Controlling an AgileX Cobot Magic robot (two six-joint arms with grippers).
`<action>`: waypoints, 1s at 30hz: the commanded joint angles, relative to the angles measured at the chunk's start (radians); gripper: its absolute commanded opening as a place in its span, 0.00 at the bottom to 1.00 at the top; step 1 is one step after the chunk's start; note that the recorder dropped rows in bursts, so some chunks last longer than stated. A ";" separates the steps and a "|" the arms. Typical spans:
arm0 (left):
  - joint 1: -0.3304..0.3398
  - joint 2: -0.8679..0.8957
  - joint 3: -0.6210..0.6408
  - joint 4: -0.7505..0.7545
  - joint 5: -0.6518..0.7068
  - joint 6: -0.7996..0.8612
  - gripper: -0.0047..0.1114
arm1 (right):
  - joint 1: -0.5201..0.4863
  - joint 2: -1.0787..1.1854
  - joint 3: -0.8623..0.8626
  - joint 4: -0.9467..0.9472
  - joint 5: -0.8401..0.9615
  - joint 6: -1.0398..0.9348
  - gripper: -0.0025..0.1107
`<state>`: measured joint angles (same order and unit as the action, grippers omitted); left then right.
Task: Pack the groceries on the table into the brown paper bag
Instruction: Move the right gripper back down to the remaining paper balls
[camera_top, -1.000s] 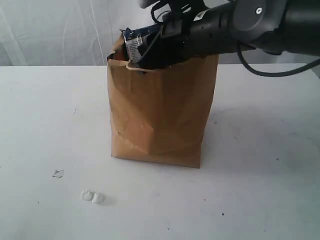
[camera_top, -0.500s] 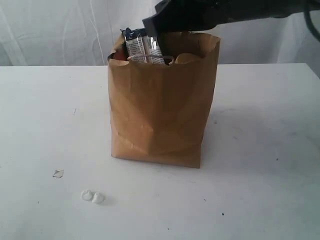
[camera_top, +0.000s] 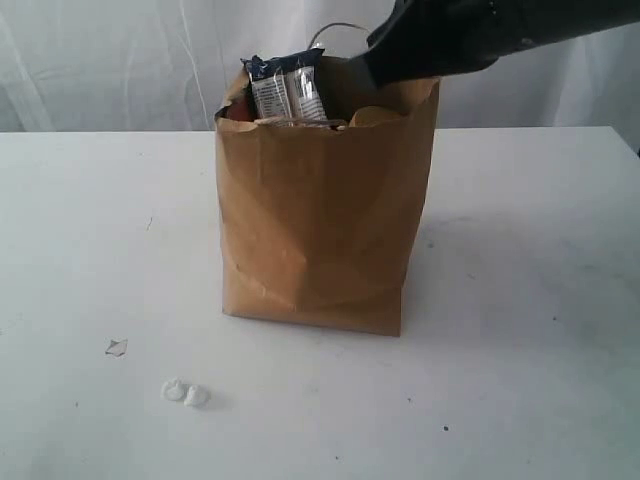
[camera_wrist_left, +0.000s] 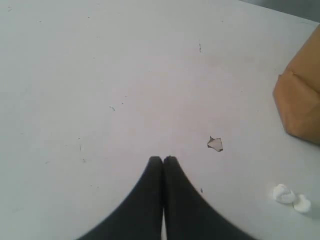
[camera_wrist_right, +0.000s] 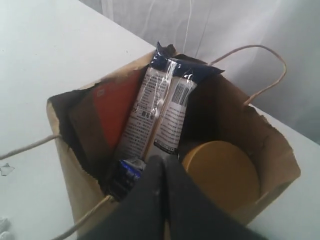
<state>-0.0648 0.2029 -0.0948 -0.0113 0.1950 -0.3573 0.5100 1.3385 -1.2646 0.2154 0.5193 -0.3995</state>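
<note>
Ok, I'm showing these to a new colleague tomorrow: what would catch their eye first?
The tall brown paper bag stands on the white table, with the long blue-white packet poking out of its top. Inside, the right wrist view shows the tan jar lid and the brown pouch with orange label flanking the packet. The right gripper hangs over the opening, fingers pressed together.

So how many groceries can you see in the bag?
4: the long blue-white packet poking out, the orange-labelled brown pouch beside it, the tan-lidded jar on its other side, a small blue-white carton low down. More may be hidden.
</note>
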 joint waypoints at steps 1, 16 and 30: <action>-0.005 -0.004 0.000 -0.011 -0.001 -0.003 0.04 | 0.004 -0.048 -0.001 0.000 0.017 -0.025 0.02; -0.005 -0.004 0.000 -0.011 -0.001 -0.003 0.04 | 0.342 -0.005 -0.001 0.020 0.112 -0.140 0.02; -0.005 -0.004 0.000 -0.011 -0.001 -0.003 0.04 | 0.596 0.293 -0.001 0.020 0.277 -0.147 0.04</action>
<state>-0.0648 0.2029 -0.0948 -0.0113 0.1950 -0.3573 1.0956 1.5580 -1.2646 0.2349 0.7173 -0.5374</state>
